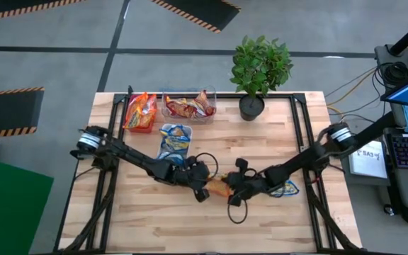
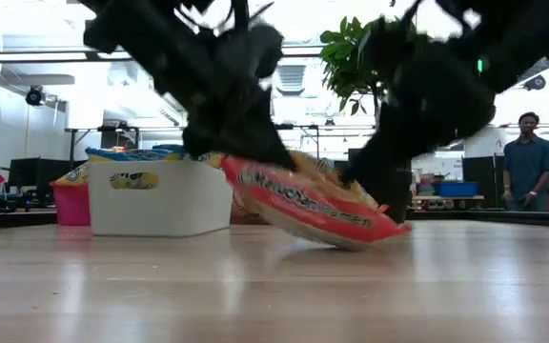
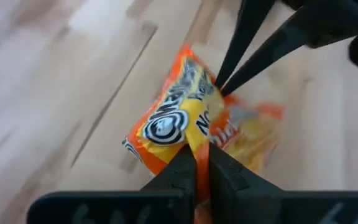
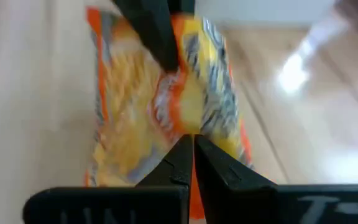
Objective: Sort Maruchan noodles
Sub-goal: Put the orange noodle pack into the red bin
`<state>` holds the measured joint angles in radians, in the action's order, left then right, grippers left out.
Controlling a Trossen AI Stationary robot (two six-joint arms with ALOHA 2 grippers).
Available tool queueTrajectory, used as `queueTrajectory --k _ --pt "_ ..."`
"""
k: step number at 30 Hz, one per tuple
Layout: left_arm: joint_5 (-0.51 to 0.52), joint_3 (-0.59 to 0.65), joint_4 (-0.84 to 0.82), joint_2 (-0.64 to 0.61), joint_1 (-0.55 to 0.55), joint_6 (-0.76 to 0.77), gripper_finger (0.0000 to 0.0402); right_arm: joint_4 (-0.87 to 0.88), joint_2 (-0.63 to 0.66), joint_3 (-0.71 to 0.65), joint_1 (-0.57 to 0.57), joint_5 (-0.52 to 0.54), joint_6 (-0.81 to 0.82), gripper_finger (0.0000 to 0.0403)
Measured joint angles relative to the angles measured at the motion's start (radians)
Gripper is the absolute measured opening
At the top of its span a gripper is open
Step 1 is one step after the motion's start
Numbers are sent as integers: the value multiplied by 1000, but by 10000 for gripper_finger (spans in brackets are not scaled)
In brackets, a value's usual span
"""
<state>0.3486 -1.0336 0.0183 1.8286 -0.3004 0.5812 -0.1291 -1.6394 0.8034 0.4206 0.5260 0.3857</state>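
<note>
The left tool (image 3: pixel 196 163) and the right tool (image 4: pixel 188 149) were both clenched on opposite edges of one orange noodle packet (image 1: pixel 220 187) at the worktop (image 1: pixel 154 219) centre. In the low view the packet (image 2: pixel 313 211) hung tilted, its lower edge touching the surface.

Grey floor (image 1: pixel 62 64), striped hazard tape (image 1: pixel 190 13)

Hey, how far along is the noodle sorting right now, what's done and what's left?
Partly done. The red tray, the clear tray and the white tray each already hold packets. In hand: the left gripper and the right gripper are both shut on one orange packet at mid-table, apparently a handover. Left: that packet needs binning, and a blue-and-yellow packet lies loose beside the right arm.
</note>
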Motion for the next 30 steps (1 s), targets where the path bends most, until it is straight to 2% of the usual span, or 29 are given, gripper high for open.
queueTrajectory --k 14,19,23,26,30 --pt "88 0 -99 -252 3 -210 0 6 364 -1 26 1 -155 9" --pt "282 0 -276 -452 34 -299 0 5 421 -1 26 4 -209 9" --pt "475 -2 -455 -622 92 -351 0 -4 419 -1 26 56 -241 9" --pt "593 -2 -569 -723 171 -363 0 0 409 -1 19 76 -243 9" --pt "673 3 -682 -792 318 -363 0 -3 404 -1 7 78 -254 9"
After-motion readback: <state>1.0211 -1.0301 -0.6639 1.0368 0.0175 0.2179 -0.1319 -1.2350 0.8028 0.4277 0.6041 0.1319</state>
